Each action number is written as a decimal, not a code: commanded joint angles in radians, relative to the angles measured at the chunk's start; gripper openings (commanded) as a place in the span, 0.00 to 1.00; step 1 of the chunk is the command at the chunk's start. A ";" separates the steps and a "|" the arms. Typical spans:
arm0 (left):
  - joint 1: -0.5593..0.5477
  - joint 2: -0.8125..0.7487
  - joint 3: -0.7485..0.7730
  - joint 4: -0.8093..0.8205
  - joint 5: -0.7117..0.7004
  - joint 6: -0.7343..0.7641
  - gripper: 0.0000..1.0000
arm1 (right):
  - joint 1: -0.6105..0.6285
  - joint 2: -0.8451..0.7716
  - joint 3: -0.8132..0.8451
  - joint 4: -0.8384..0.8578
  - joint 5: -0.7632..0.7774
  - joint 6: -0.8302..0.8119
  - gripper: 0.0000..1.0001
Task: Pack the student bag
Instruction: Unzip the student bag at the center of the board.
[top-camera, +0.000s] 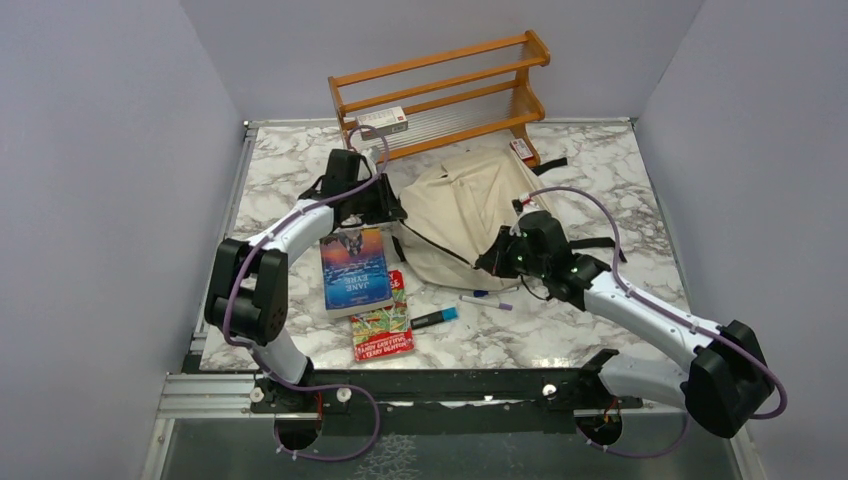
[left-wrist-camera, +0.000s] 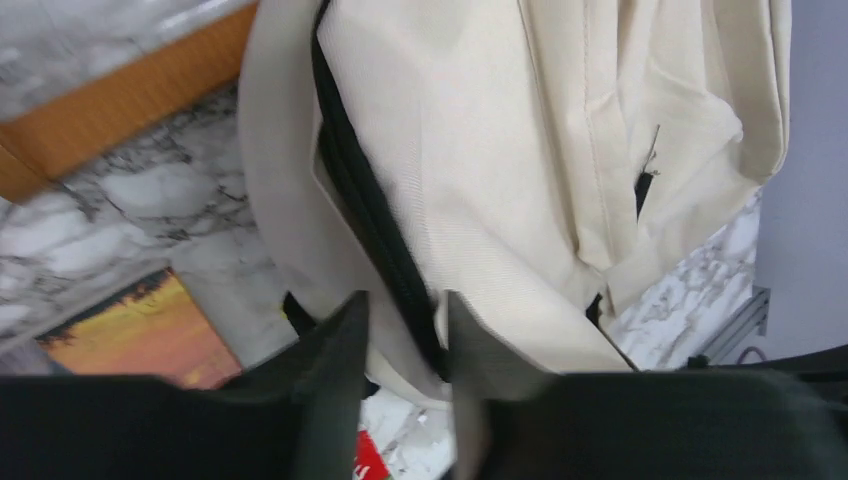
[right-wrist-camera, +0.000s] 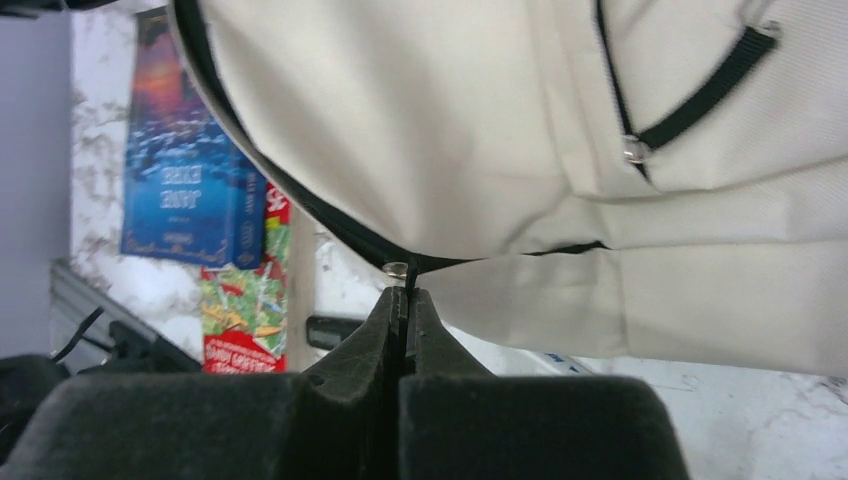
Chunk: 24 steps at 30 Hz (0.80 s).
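Observation:
The student bag (top-camera: 460, 210), beige with black zipper lines, lies on the marble table in front of the rack. My left gripper (top-camera: 388, 214) is at the bag's left edge. In the left wrist view its jaws (left-wrist-camera: 405, 305) stand narrowly apart, with the bag's edge (left-wrist-camera: 480, 180) and its black zipper between them. My right gripper (top-camera: 493, 262) is at the bag's near right edge. In the right wrist view it (right-wrist-camera: 401, 295) is shut on the thin black zipper pull (right-wrist-camera: 396, 270), below the beige bag (right-wrist-camera: 420, 130).
A blue Jane Eyre book (top-camera: 353, 268) lies left of the bag, with a red and green booklet (top-camera: 383, 326) below it. A black and teal marker (top-camera: 433, 319) and a pen (top-camera: 487, 299) lie near the bag's front. A wooden rack (top-camera: 440, 90) holding a box (top-camera: 383, 121) stands at the back.

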 joint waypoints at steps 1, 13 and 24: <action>0.022 -0.111 0.057 0.040 0.016 0.181 0.51 | -0.003 -0.051 -0.009 0.121 -0.166 -0.065 0.01; -0.206 -0.493 -0.267 0.435 0.029 0.501 0.81 | -0.003 -0.068 0.075 0.097 -0.142 -0.052 0.01; -0.325 -0.563 -0.353 0.182 0.370 1.316 0.71 | -0.003 -0.147 0.048 0.085 -0.150 -0.051 0.01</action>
